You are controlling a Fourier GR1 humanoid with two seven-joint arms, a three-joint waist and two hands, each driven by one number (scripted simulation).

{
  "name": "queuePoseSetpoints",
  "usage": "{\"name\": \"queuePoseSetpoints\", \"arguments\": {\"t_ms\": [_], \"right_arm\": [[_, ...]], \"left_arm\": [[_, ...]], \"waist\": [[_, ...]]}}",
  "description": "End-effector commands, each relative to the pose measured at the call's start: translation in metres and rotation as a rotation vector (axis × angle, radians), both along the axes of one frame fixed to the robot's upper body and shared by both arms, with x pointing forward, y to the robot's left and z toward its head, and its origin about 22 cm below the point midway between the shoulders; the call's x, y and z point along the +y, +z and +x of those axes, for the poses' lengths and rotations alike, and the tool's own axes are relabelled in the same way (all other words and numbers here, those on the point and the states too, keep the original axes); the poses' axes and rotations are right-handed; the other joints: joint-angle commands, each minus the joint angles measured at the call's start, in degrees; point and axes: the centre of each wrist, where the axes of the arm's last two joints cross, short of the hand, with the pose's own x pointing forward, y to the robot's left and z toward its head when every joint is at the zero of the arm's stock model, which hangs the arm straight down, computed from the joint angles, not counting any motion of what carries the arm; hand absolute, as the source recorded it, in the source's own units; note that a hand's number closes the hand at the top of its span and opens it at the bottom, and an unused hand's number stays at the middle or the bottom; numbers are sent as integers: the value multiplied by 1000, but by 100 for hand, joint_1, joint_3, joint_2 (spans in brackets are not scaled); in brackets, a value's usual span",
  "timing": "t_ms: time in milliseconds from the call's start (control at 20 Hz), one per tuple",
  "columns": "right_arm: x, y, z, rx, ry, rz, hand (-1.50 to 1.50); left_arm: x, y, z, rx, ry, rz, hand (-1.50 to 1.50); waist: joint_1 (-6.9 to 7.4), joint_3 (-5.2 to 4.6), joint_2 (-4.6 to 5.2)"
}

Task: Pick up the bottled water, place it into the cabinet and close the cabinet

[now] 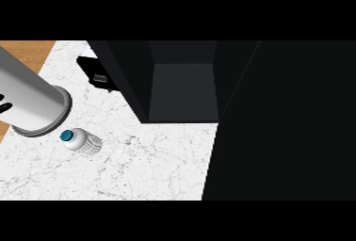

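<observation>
The bottled water (83, 141) is a small white ribbed bottle with a blue cap, standing on the white marble counter (139, 174) and seen from above. Just above and left of it a thick grey cylinder stands on the counter, its round base close to the bottle. Of my left hand (4, 104) only a sliver of black shows at the left edge. The black cabinet (182, 89) stands open at the top centre, and its inside looks bare. My right hand is out of sight.
A broad black panel (285, 127), apparently the cabinet's open door, fills the right side. A small black object with a grey piece (97, 75) lies by the cabinet's left wall. Wooden floor (24, 52) shows beyond the counter's upper left edge.
</observation>
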Motion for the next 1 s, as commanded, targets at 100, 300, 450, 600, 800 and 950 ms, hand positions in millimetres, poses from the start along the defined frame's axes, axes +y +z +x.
{"name": "queuePoseSetpoints", "arguments": {"t_ms": [100,300,450,600,800,950], "right_arm": [[-4,14,-4,-44,-41,-72,-150],[-3,19,-8,-69,-52,-46,-150],[1,22,-14,-53,-56,-42,-150],[0,24,-17,-62,-36,-45,-150],[5,19,-15,-46,-26,-47,-150],[6,21,0,-55,-44,-64,-150]], "left_arm": [[-21,-39,12,44,-20,38,-150],[-4,-44,21,59,38,61,-150],[-9,-65,20,77,46,62,-150],[-24,-80,30,121,43,105,-150],[-21,-90,38,132,22,127,-150],[-32,-112,36,170,19,140,-150]], "waist": [[-1,-2,10],[-24,-4,16],[-48,-9,13],[-79,-10,18],[-120,-14,24],[-61,-14,33]]}}
